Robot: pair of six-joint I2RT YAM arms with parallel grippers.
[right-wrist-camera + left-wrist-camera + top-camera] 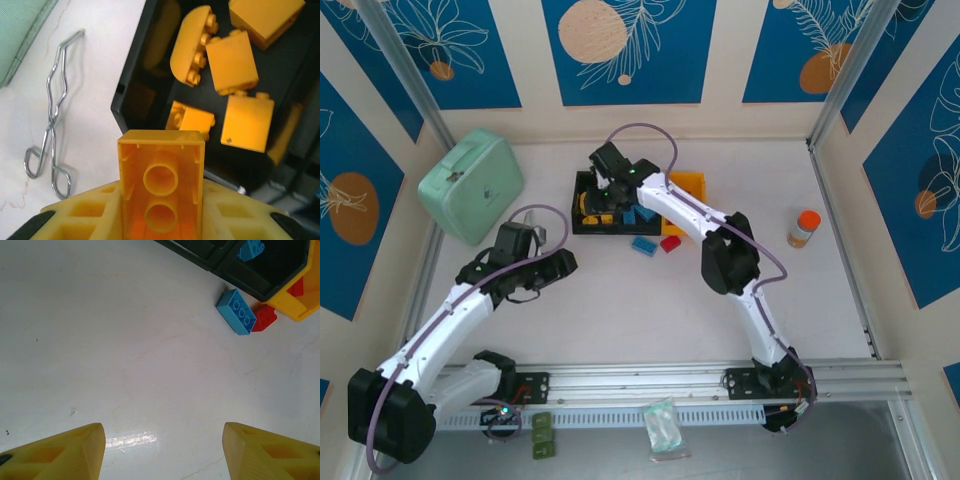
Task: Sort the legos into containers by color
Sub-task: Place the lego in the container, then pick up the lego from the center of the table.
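Clamping a yellow brick (161, 185) at the black bin (131, 75), the right jaws hover; left jaws gape empty.

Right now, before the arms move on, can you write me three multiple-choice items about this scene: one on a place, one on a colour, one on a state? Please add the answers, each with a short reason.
1. Where does the loose blue brick lie?
A. Held up in the air
B. On the table, next to a red brick
C. Stacked under other bricks

2. What colour is the brick in the right claw?
A. Red
B. Blue
C. Yellow

3. How is the left claw?
A. Shut tight, with nothing in it
B. Open, with nothing in it
C. Shut on the red brick

Answers:
1 B: the left wrist view shows it flat on the table beside the red one.
2 C: the right wrist view shows it yellow between the fingers.
3 B: its fingers stand apart over bare table.
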